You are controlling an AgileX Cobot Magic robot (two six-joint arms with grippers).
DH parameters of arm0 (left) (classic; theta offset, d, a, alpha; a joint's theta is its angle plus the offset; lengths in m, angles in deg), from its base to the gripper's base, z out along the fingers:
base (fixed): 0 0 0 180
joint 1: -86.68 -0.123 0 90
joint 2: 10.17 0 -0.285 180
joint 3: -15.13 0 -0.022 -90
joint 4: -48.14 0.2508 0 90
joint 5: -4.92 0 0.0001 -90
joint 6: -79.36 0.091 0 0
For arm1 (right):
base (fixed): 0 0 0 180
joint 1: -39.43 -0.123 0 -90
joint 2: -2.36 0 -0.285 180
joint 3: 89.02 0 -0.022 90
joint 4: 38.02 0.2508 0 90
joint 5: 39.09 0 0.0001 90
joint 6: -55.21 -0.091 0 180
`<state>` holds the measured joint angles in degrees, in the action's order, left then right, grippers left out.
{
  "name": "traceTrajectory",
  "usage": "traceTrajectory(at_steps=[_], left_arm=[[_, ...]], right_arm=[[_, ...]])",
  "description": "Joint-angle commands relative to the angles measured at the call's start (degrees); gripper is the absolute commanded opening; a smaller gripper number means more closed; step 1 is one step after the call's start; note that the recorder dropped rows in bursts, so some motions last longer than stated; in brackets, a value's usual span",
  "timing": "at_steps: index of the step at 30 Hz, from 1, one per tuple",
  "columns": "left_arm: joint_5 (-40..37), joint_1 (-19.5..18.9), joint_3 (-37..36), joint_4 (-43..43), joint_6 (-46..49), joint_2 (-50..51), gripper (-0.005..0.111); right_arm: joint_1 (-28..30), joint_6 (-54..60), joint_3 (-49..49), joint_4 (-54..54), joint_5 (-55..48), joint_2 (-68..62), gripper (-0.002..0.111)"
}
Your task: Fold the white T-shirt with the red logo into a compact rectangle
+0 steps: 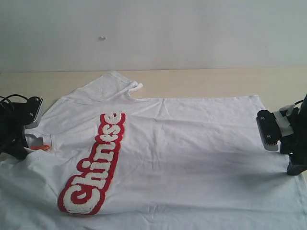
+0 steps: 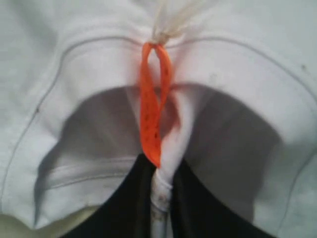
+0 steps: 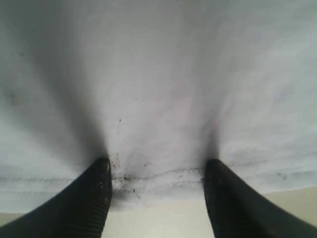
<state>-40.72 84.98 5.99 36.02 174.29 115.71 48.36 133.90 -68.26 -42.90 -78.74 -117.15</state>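
Between the left gripper's [image 2: 162,191] jaws the collar [image 2: 99,74] of the white T-shirt [image 1: 192,153] is clamped, with the orange neck tag [image 2: 151,114] just ahead of the tips. Right gripper [image 3: 157,173] jaws are set apart, the hem [image 3: 49,183] lying between them, not pinched. Shirt is spread flat on the table [image 1: 216,81], red logo [image 1: 96,167] face up. Long axis runs claw to claw: collar at left claw, hem at right, body inward of both. Hem grip is judged the next step; fold line would be set by that axis. Neither arm is nearer, each sits at its own end.
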Motion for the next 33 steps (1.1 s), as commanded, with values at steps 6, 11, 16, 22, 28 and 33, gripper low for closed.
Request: traceTrajectory(at_steps=[6, 11, 16, 22, 28, 33], left_arm=[[-1.20, -0.21, -1.39, 8.70, -2.44, 2.85, 0.001], [-1.10, -0.07, -1.39, 8.70, -2.37, 2.85, 0.001], [-1.10, -0.07, -1.39, 8.56, -2.37, 2.85, 0.001], [-0.48, -0.07, -1.39, 8.31, -2.77, 0.42, 0.000], [1.03, -0.07, -1.39, 8.31, -6.39, -5.84, 0.000], [3.01, -0.07, -1.39, 8.89, -7.26, -13.48, 0.000]], right_arm=[[0.35, 0.50, 2.21, -3.31, 6.99, -5.73, 0.027], [0.35, 0.35, 1.44, -5.23, 7.03, -5.51, 0.005], [0.35, -6.01, -2.34, -5.23, 7.03, -3.78, 0.000], [0.35, -6.42, -2.78, -3.98, 7.48, -0.07, 0.000], [0.35, -6.42, -2.78, -1.85, 6.98, 4.49, 0.000], [0.35, -6.59, -2.78, -1.19, 7.28, 11.69, 0.000]])
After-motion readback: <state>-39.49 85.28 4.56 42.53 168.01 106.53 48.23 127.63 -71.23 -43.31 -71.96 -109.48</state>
